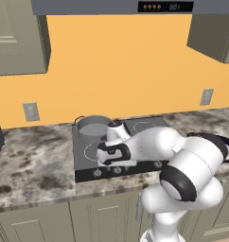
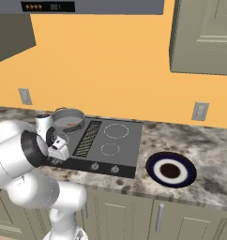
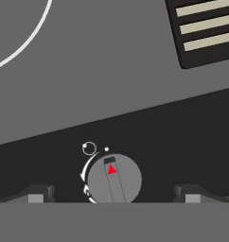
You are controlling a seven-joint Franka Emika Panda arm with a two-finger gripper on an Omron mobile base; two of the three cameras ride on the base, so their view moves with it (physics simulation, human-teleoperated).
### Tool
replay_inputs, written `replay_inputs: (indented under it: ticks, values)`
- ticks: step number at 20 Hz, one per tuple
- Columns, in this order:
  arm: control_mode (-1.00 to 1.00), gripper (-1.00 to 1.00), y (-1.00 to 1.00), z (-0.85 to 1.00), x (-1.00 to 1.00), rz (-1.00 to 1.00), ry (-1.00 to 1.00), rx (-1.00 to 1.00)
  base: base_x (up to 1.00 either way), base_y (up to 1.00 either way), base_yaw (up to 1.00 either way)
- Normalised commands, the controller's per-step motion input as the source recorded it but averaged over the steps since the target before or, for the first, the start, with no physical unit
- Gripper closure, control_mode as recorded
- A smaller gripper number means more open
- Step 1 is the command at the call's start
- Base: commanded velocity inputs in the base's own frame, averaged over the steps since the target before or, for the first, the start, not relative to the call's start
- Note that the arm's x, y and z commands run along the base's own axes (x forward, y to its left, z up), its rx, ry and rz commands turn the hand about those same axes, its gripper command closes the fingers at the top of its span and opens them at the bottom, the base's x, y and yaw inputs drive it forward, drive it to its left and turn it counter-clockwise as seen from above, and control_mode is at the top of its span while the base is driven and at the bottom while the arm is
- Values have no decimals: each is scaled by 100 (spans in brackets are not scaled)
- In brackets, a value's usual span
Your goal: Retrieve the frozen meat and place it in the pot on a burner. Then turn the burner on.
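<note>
The grey pot point(image 1: 93, 126) point(image 2: 68, 119) stands on the back-left burner of the black cooktop point(image 1: 145, 126). A small orange-brown piece, the frozen meat point(image 2: 74, 125), lies inside it. My gripper point(image 1: 114, 164) point(image 2: 56, 152) hangs over the cooktop's front-left corner, pointing down at the control strip. In the hand view my gripper point(image 3: 114, 196) is open, with a round grey knob point(image 3: 114, 179) bearing a red triangle between the wide-apart fingertips point(image 3: 38, 194). Neither fingertip touches the knob.
More knobs point(image 2: 94, 166) sit along the cooktop's front strip. A vent grille point(image 3: 206, 28) point(image 2: 88, 137) runs down the cooktop's middle. A dark blue-rimmed plate point(image 2: 170, 169) rests on the marbled counter to the right. Wall cabinets and a range hood point(image 1: 135, 6) hang above.
</note>
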Motion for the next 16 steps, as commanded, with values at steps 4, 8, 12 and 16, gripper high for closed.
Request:
replay_inputs:
  ticks: [4,8,12,16]
  values:
    - [-100,-100,0,-27,0,0,0,0,0,0,0]
    - [-100,-100,0,-17,0,0,0,0,0,0,0]
    - [-100,100,0,-9,0,0,0,1,0,0,0]
    - [-100,100,-1,-7,0,0,0,1,0,0,0]
